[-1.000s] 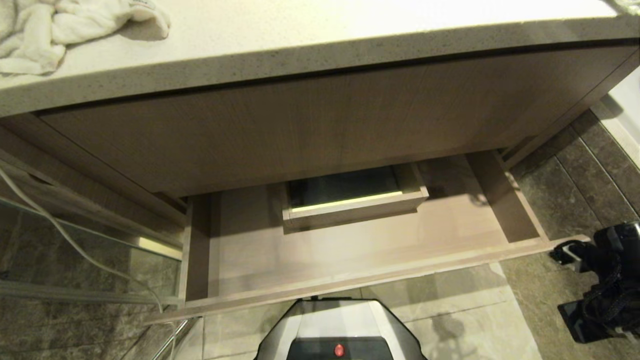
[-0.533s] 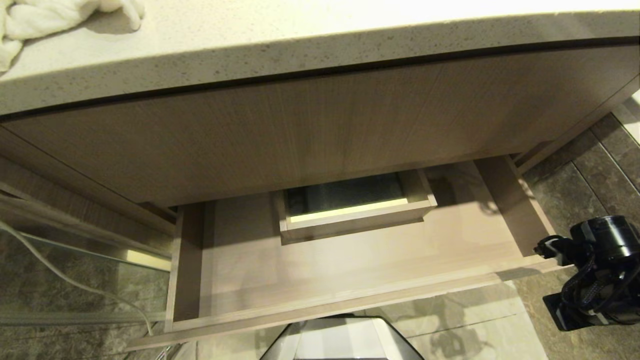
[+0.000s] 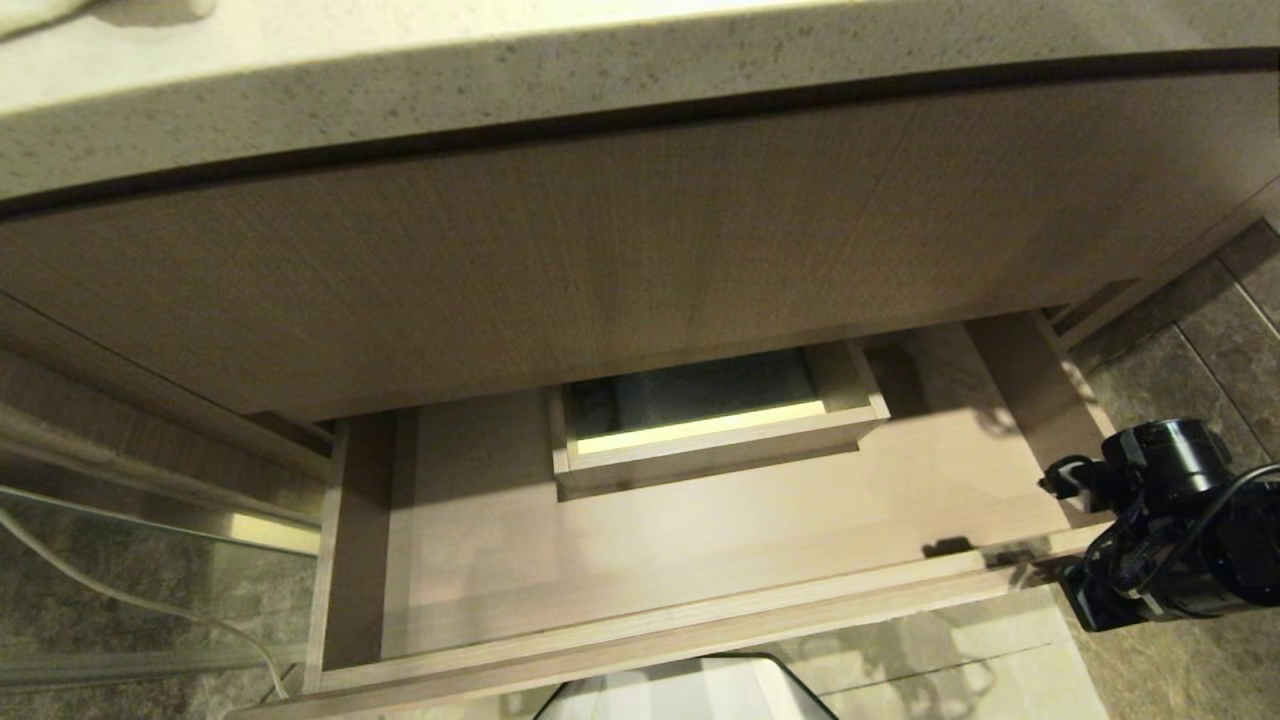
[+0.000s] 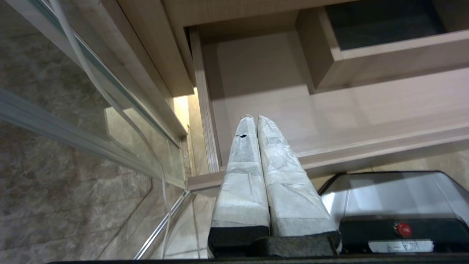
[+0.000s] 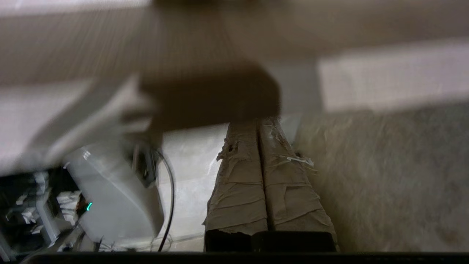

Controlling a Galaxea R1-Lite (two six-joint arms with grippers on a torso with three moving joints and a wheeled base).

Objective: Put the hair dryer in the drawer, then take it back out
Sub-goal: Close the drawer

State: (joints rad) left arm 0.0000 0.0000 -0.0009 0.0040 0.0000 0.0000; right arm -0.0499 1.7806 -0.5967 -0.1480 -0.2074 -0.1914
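Right gripper [image 5: 256,123]: jaws clenched tight, both taped fingers [image 5: 238,183] pressed flat together with nothing between them. In the head view only the black wrist end of the right arm [image 3: 1165,525] shows, sitting at the right front corner of the drawer, just outside its side wall and over the floor tiles.

Left gripper [image 4: 255,119]: also pinched closed and empty, white-wrapped fingers [image 4: 282,176] side by side. It hangs low in front of the drawer's left front corner, tips pointing over the front edge. The arm doesn't show in the head view at all.

Drawer [image 3: 640,625]: pulled wide open under the taller wood panel [image 3: 620,250]. Wood-grain floor is bare, with a boxed cut-out [image 3: 715,440] standing at mid-back, dark inside.

Hair dryer: can't spot it in any view. The right wrist picture is pretty smeared, so the pale shape with a dark cable on one side is probably part of the robot rather than the dryer, but that's hard to call.

Worktop [image 3: 400,80]: speckled stone slab above the wood panel, with a sliver of white cloth [image 3: 40,12] at its far left corner.

Robot base [image 3: 690,690]: grey-white top poking in just below the drawer front.

Floor [image 3: 1190,330]: dark stone tiles on the right, a thin white cable [image 3: 150,605] trailing on the left.
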